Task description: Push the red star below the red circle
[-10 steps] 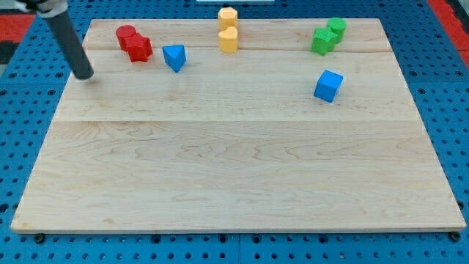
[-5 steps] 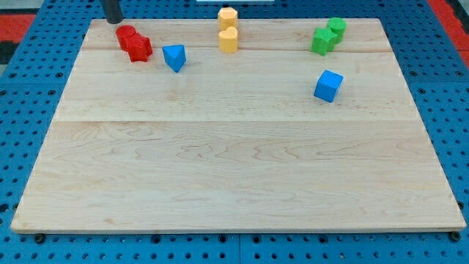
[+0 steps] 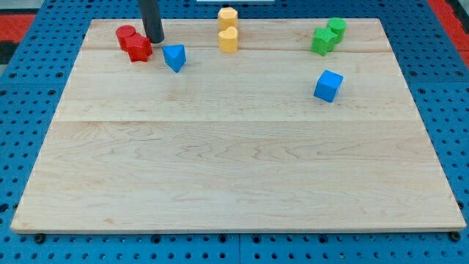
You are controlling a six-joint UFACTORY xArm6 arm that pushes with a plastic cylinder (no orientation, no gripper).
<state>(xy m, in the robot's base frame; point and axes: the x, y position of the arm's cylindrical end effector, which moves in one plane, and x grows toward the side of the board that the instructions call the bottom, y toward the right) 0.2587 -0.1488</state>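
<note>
The red star (image 3: 138,48) lies at the board's top left, touching the red circle (image 3: 125,34), which sits just up and to its left. My tip (image 3: 155,39) stands on the board right beside the star's upper right edge, close to touching it. The dark rod rises from there out of the view's top. The blue triangle (image 3: 174,56) lies just to the lower right of my tip.
Two yellow blocks (image 3: 228,16) (image 3: 229,39) stand one below the other at top centre. Two green blocks (image 3: 336,28) (image 3: 322,40) touch at the top right. A blue cube (image 3: 328,86) lies below them. The wooden board (image 3: 234,169) rests on a blue perforated table.
My tip moved from the board's left edge up past the top left corner, then right and down to the red star's upper right. No block has visibly moved.
</note>
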